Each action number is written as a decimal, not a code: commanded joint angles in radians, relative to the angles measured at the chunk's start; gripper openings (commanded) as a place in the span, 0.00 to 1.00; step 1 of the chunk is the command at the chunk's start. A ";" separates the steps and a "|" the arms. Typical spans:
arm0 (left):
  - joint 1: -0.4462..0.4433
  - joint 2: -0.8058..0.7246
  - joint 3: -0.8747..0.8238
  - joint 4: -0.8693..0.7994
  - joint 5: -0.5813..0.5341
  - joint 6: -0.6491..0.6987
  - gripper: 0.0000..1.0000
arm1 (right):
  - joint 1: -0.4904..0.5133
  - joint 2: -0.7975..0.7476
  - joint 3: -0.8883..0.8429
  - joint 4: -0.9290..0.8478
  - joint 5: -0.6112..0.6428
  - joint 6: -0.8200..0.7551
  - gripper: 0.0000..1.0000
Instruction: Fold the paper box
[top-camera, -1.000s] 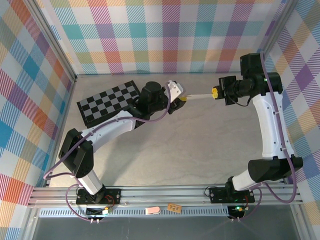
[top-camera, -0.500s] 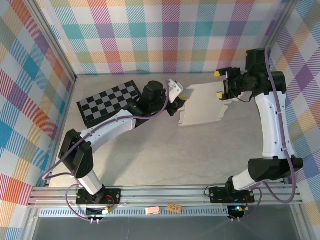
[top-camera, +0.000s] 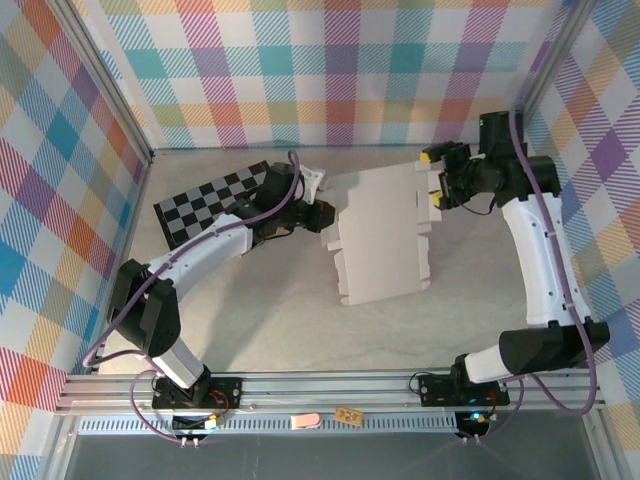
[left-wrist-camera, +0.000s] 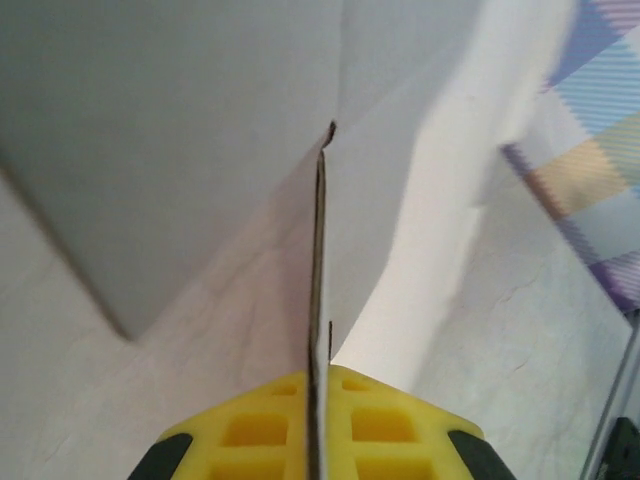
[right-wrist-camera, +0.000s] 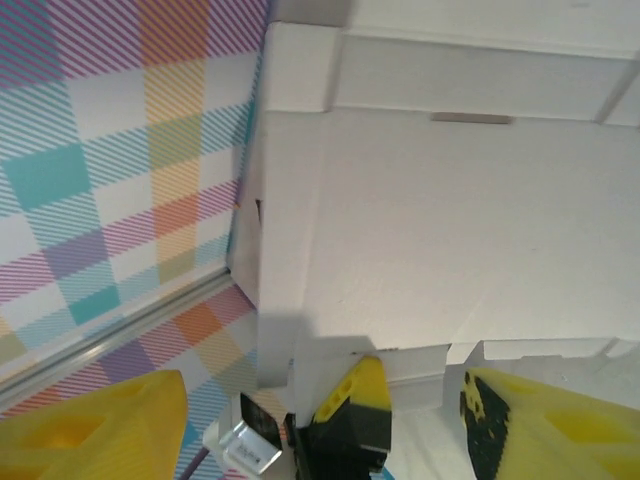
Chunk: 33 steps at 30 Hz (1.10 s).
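— What is carried by the pale, stone-patterned tabletop (top-camera: 290, 330)?

— The paper box (top-camera: 385, 235), a thin die-cut cardboard sheet with flaps and slits, is spread unfolded around the middle of it, between the two arms. Its pale grey-white face is turned upward. A black-and-white checkered board (top-camera: 205, 200) is laid flat toward the far left corner, apart from the sheet.

— How is the sheet held?

— Its left edge is clamped in the left pincer (left-wrist-camera: 318, 445). In the left wrist view the yellow fingers are pressed together on the thin cardboard.

— And on the other side?

— The right pincer (top-camera: 432, 177) is found at the sheet's far right corner with its yellow fingers spread wide, and nothing is gripped between them. Whether the cardboard is touched by them cannot be told.
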 joint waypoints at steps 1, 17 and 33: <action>-0.007 0.010 -0.049 -0.014 -0.003 0.047 0.00 | 0.037 0.019 -0.074 0.100 -0.061 -0.011 0.71; -0.050 -0.060 -0.338 0.359 -0.173 0.037 0.00 | 0.230 0.266 -0.017 0.058 0.044 0.239 0.69; -0.079 -0.067 -0.360 0.396 -0.220 0.022 0.00 | 0.252 0.395 -0.020 0.174 0.045 0.273 0.45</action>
